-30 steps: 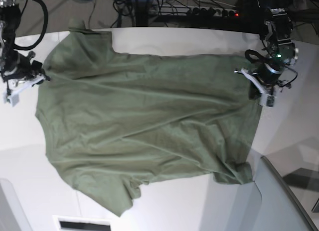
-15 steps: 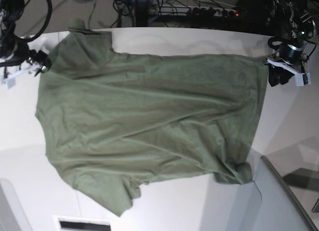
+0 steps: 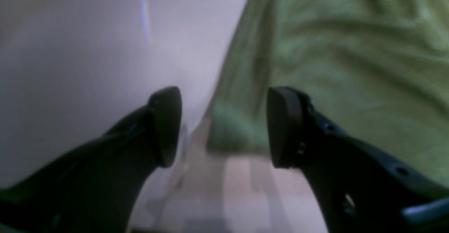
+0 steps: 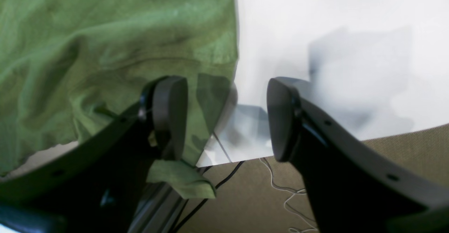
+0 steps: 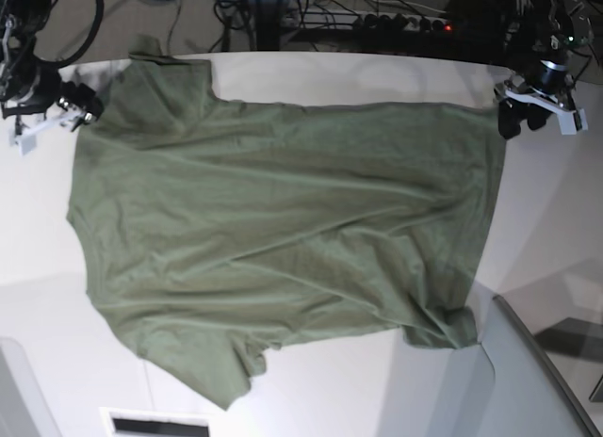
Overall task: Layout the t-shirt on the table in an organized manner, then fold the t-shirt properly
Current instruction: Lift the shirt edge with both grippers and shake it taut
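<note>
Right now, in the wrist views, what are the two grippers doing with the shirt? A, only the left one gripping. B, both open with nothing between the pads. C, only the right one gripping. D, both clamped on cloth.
B: the left gripper and right gripper both show a clear gap between their pads, with the shirt lying on the table beyond them, not pinched.
</note>
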Controlling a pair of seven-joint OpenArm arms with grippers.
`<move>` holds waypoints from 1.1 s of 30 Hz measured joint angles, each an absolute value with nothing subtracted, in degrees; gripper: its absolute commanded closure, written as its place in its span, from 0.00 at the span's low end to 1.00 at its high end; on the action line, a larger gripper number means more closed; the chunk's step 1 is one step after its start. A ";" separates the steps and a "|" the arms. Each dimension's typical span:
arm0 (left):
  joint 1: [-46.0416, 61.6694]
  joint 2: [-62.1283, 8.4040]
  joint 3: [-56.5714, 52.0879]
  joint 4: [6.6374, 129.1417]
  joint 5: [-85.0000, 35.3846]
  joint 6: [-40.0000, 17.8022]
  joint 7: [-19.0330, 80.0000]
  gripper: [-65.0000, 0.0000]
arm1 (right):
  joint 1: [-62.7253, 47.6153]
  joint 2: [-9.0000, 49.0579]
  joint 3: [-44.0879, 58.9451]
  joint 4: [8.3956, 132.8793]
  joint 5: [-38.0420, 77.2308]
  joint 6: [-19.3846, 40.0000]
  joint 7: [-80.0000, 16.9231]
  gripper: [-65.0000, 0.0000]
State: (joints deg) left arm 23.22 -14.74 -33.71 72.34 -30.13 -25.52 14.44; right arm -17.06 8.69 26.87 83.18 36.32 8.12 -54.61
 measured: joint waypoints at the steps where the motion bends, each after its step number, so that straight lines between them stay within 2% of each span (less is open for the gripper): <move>1: 23.38 -14.63 -33.71 72.14 -30.13 -25.52 14.39 0.43 | -17.04 8.78 25.47 83.26 36.18 8.21 -54.59 0.48; 5: 24.12 -14.61 -33.71 73.58 -30.26 -25.74 14.28 0.44 | -17.41 8.19 23.22 89.01 37.04 8.43 -55.02 0.48; 9: 24.38 -14.59 -33.76 73.45 -30.33 -25.76 13.98 0.60 | -16.88 8.51 23.24 91.29 37.04 8.01 -54.48 0.48; 11: 23.90 -14.55 -33.71 72.88 -30.30 -25.74 14.04 0.63 | -17.47 8.43 23.27 91.26 36.80 7.99 -54.92 0.48; 13: 23.81 -14.66 -33.71 72.77 -30.33 -25.71 13.98 0.56 | -17.72 8.25 23.40 91.22 36.60 7.99 -55.09 0.48; 16: 23.86 -14.57 -33.71 72.77 -30.50 -25.74 14.04 0.37 | -18.00 8.38 23.40 91.22 36.58 7.99 -54.43 0.48; 18: 23.99 -14.61 -33.74 72.77 -30.52 -25.74 14.02 0.28 | -18.50 8.36 23.40 91.22 36.58 7.99 -54.50 0.47; 21: 23.99 -14.61 -33.76 72.77 -30.50 -25.74 14.04 0.30 | -20.58 8.29 23.40 91.20 37.08 8.01 -54.39 0.47; 26: 24.99 -14.57 -33.78 72.73 -30.48 -25.71 14.06 0.32 | -24.49 4.75 23.42 90.91 36.16 7.97 -55.35 0.47; 33: 24.75 -14.63 -33.78 72.73 -30.48 -25.69 14.20 0.32 | -21.80 4.89 23.27 85.30 38.61 9.08 -53.84 0.48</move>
